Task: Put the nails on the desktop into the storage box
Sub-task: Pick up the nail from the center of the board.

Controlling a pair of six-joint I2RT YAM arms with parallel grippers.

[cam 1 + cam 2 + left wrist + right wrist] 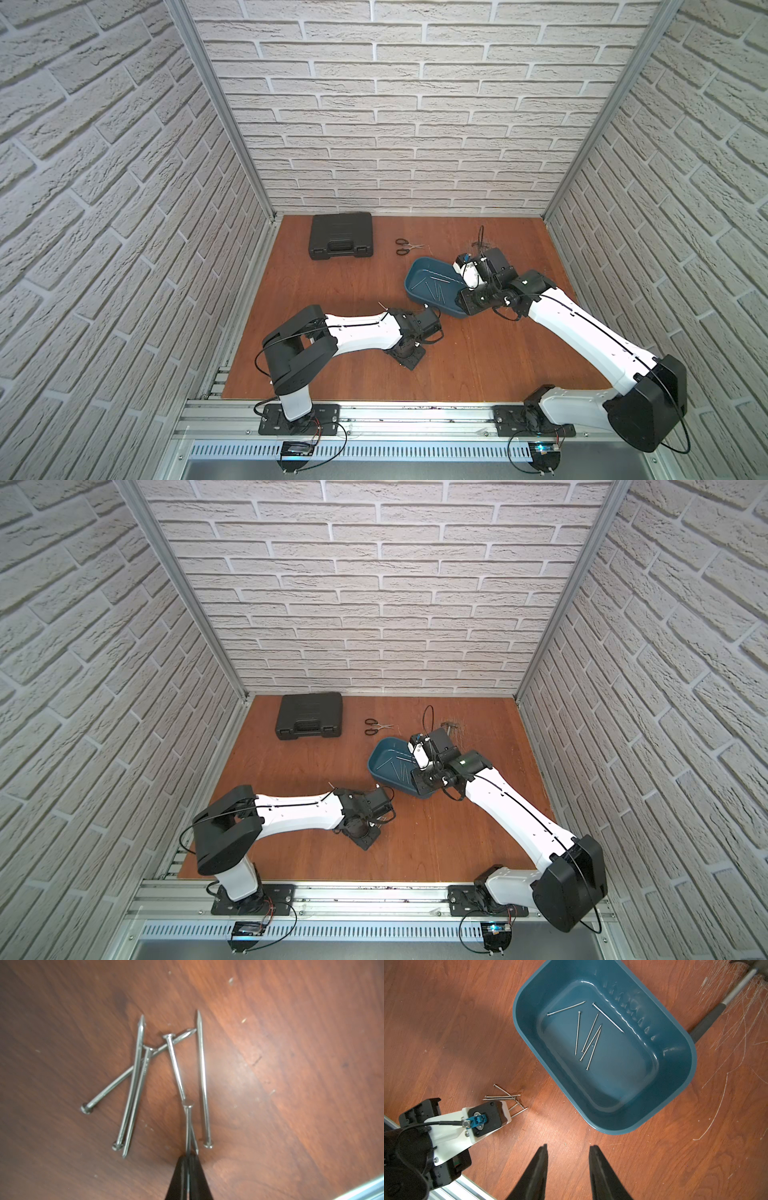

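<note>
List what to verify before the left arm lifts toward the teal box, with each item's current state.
1. left gripper shut on a nail: ok, fingertips closed on its shank.
2. Only one nail pinched: cannot tell; a second nail crosses right at the tips.
3. right gripper empty: ok, open, nothing between its jaws.
4. storage box ready: ok, upright, lidless, six nails inside.
5. desktop cleared: not ok, several loose nails remain.
</note>
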